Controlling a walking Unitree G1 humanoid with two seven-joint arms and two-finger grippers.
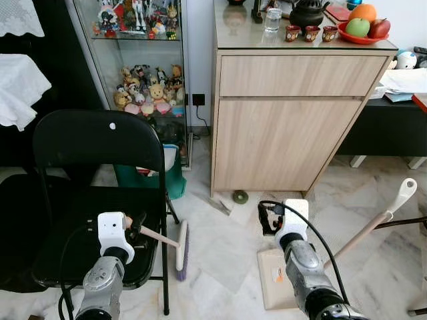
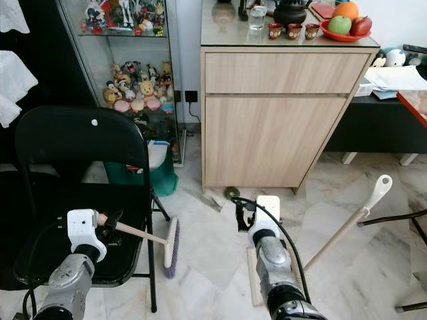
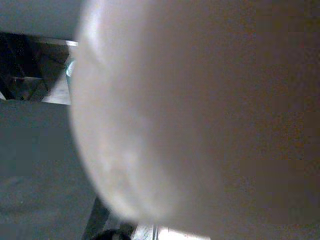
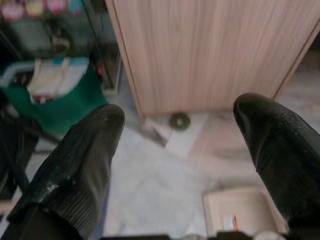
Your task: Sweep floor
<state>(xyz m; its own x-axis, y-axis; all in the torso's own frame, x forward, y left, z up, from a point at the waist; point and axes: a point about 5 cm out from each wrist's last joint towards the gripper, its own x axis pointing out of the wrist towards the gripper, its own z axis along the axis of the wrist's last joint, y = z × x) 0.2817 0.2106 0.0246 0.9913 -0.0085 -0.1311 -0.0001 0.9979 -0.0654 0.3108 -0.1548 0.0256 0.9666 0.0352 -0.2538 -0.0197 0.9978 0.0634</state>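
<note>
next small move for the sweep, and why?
Probably move the open right gripper right toward the dustpan's handle, while the left gripper holds the broom still. The brush head sits beside the black folding chair, and the dustpan lies under the open right gripper.

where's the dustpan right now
The beige dustpan lies flat on the marble floor in front of the wooden cabinet, under the right gripper, its long handle angling up to the robot's right.
</note>
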